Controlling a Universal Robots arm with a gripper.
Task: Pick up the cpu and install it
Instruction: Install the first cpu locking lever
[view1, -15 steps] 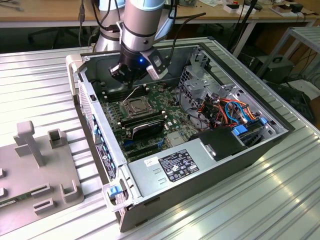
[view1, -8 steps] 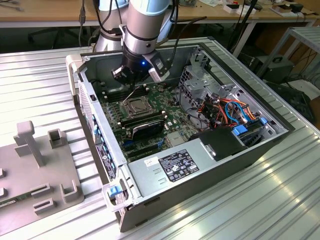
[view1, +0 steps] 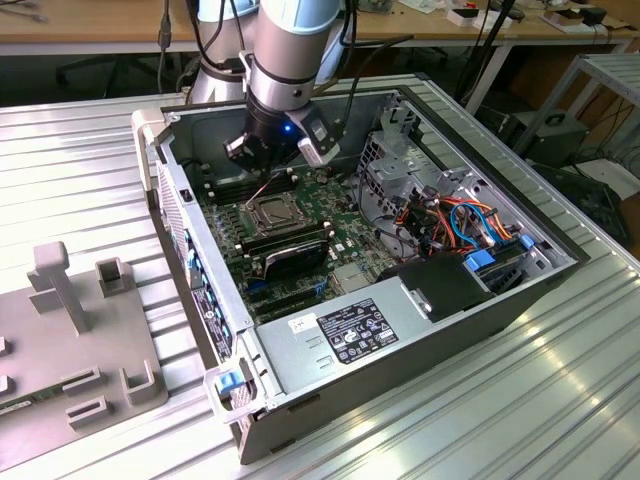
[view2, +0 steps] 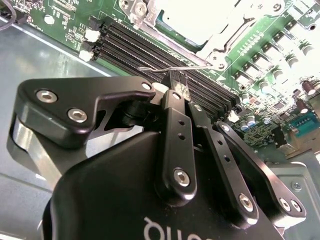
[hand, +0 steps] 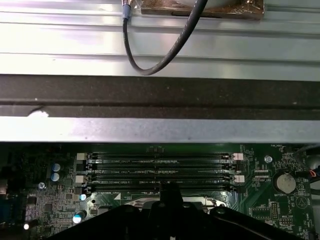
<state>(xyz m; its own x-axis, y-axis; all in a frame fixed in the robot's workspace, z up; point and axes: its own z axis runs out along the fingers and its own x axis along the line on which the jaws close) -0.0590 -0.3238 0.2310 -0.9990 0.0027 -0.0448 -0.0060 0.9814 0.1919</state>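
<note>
The cpu (view2: 192, 20) lies flat in its socket (view1: 272, 212) on the green motherboard, its pale silver top showing inside the hinged metal frame (view2: 222, 42). My gripper (view1: 272, 170) hangs just behind the socket, toward the back wall of the case. In the second wrist view its black fingertips (view2: 172, 92) are pressed together on the socket's thin wire lever (view2: 150, 68), which stands slanted above the memory slots. The gripper's (hand: 167, 192) dark tips also sit at the slots' near edge in the first wrist view.
The open computer case (view1: 190, 250) lies on a ribbed aluminium table. A long black card (view1: 290, 252) and the power supply (view1: 370, 330) sit in front of the socket. Several memory slots (hand: 160, 167), a cabled drive cage (view1: 450, 215) and a grey fixture plate (view1: 70, 350) are nearby.
</note>
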